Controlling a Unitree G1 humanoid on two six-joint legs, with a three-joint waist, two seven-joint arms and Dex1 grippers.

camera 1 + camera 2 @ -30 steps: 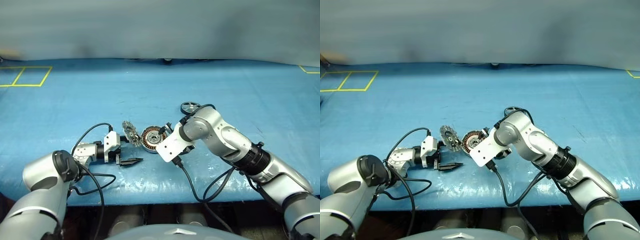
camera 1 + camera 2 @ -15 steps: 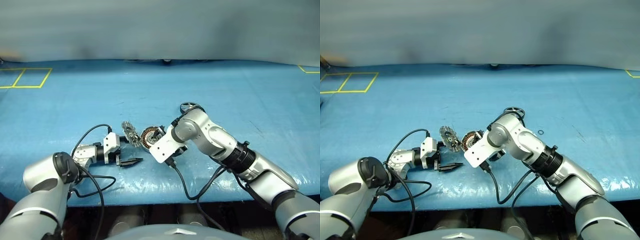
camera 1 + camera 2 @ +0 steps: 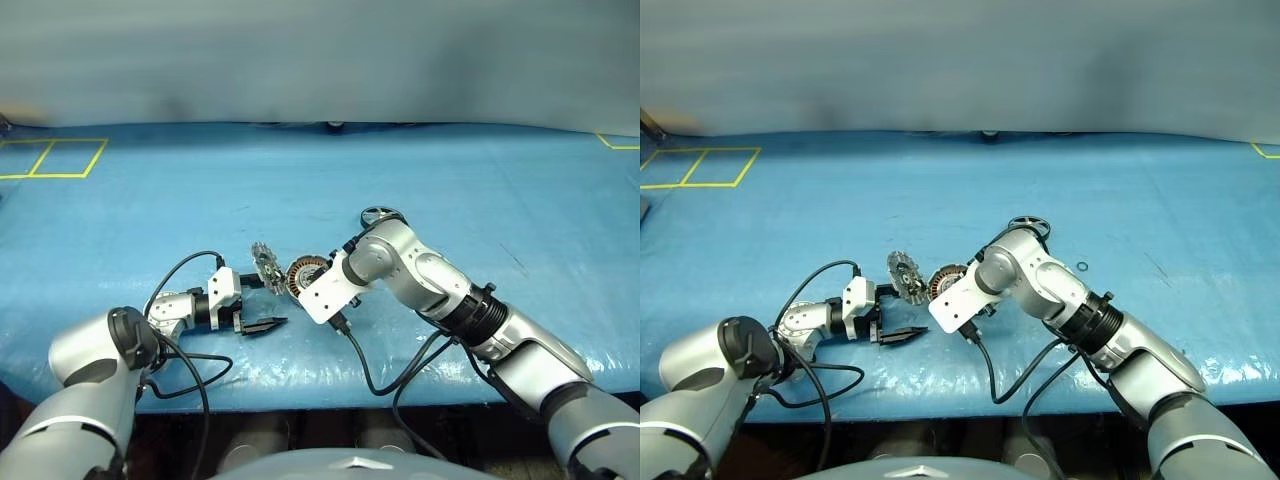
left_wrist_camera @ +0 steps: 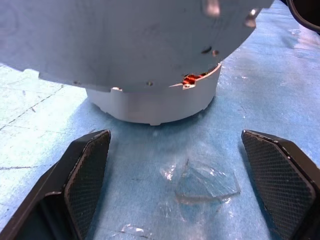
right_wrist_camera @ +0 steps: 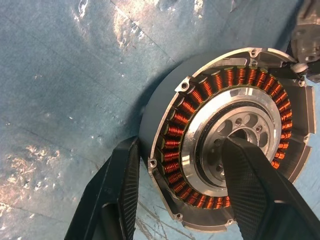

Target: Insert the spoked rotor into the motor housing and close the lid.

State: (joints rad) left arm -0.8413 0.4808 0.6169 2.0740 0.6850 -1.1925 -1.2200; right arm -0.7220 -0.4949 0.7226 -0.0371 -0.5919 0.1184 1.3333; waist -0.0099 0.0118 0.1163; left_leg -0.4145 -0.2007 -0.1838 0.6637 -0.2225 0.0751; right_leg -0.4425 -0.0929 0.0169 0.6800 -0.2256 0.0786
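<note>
Copper windings sit between the right gripper [image 5: 182, 200]'s half-closed fingers straddling the housing [image 5: 227, 137], so I'd pinch only the rim, while the left gripper [image 4: 182, 192] waits wide open, rotor [image 3: 379, 214] untouched far back.

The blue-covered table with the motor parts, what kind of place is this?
Probably a robot test bench or lab. A blue plastic sheet covers the table, yellow tape squares mark its corner, and an opened motor housing with copper windings lies on it beside a spoked rotor.

Arms: silver-grey rounded metallic links, black ring joints. White bracket housings at wrists. Black looping cables along both forearms. Left end effector [image 3: 262, 324]: black tapered fingers, mesh-textured pads [image 4: 87, 170].
</note>
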